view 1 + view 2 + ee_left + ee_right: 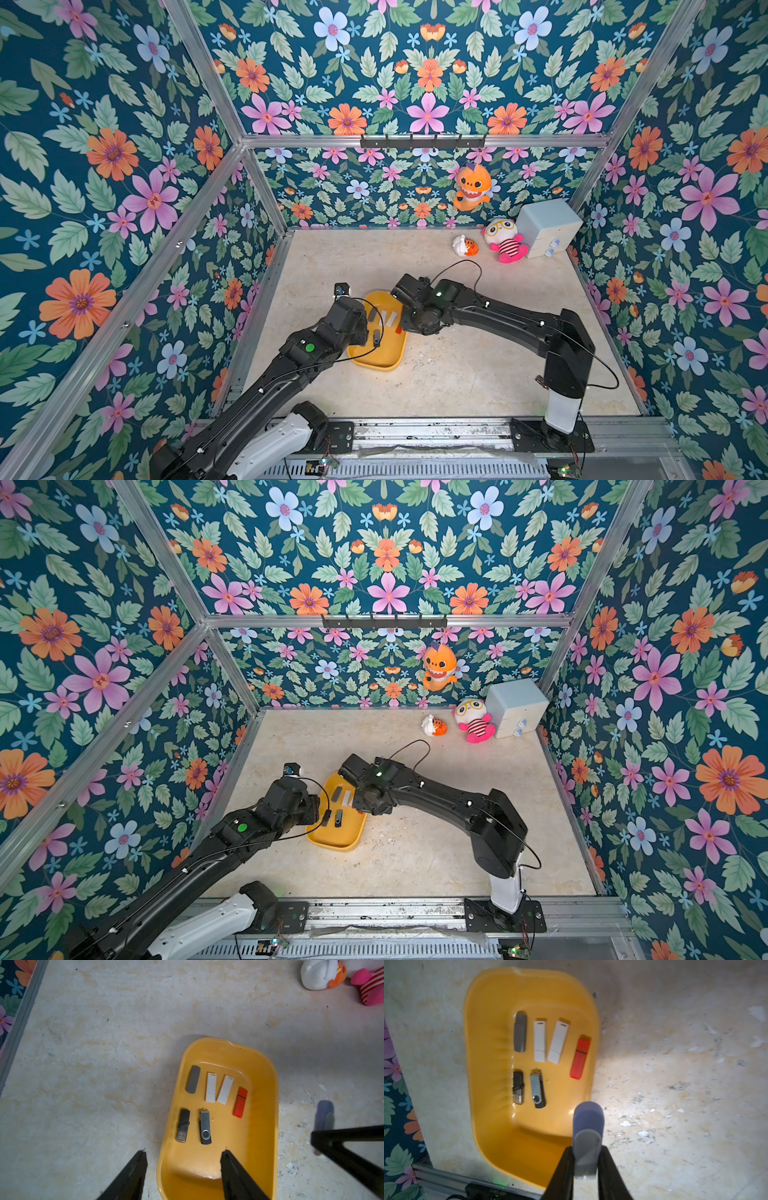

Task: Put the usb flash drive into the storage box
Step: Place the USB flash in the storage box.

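Right gripper (586, 1150), item one: black fingers (566, 1167) pressed onto the two narrow sides of the usb flash drive (588, 1126), pinching its grey half. The blue rounded half sticks out past the fingertips. Long axis in line with the fingers, pointing straight away from the wrist, about parallel to the drives lying in the box. Held clear of the table (675, 1064), at the rim of the storage box (508, 1136) on the red drive's side (whether over the rim or just outside it cannot be told).

Storage box, yellow, shallow, rounded corners; seen in both top views (376, 361) (332, 841) between the two arms. Contents, all flat on its floor and lengthwise along the box:
- grey capped drive (520, 1031)
- two white drives (539, 1041), side by side
- red drive (580, 1057), nearest the held one
- dark translucent drive (518, 1086)
- metal swivel drive (537, 1089)

Left gripper (184, 1153): fingers spread with nothing between them, one over the box floor, one outside over the table, straddling the rim.

Far corner of the table: pale drawer cabinet (548, 228), pink striped plush (505, 243) touching it, small white-orange toy (465, 246) just beside.
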`<state>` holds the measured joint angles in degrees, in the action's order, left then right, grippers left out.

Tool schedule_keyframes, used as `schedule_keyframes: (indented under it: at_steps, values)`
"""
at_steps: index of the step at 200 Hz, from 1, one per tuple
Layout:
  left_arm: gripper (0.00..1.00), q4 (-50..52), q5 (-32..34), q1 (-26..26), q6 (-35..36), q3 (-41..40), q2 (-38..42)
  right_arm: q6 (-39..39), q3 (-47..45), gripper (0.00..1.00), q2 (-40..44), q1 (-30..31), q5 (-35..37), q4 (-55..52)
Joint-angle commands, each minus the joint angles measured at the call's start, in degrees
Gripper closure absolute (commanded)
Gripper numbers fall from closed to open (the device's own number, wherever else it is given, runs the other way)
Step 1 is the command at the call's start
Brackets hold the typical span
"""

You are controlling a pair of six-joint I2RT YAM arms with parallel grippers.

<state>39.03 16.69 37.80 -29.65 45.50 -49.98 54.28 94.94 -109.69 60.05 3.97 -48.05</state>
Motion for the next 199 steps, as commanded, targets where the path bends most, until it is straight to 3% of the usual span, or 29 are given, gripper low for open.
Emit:
schedule_keyframes:
  at_steps: [1, 33, 116, 199]
  values:
    - [0.37, 1.02, 3.58, -0.56, -1.22, 0.3, 1.57, -0.74, 5.77, 0.88, -5.12, 1.96, -2.13, -1.16]
    - [0.36, 1.67, 5.86, -0.8, -2.25, 0.34, 4.78, -1.23, 11.28, 0.88, -12.37, 3.53, -6.21, -0.3]
    - [0.34, 1.23, 5.82, -0.84, -2.17, 0.03, 5.69, -2.54, 20.23, 0.87, -24.56, 3.15, -6.16, -3.96]
    - [0.34, 1.06, 5.29, -1.06, -1.81, 0.03, 4.41, -2.29, 17.11, 0.85, -25.19, 2.13, -5.55, -2.4]
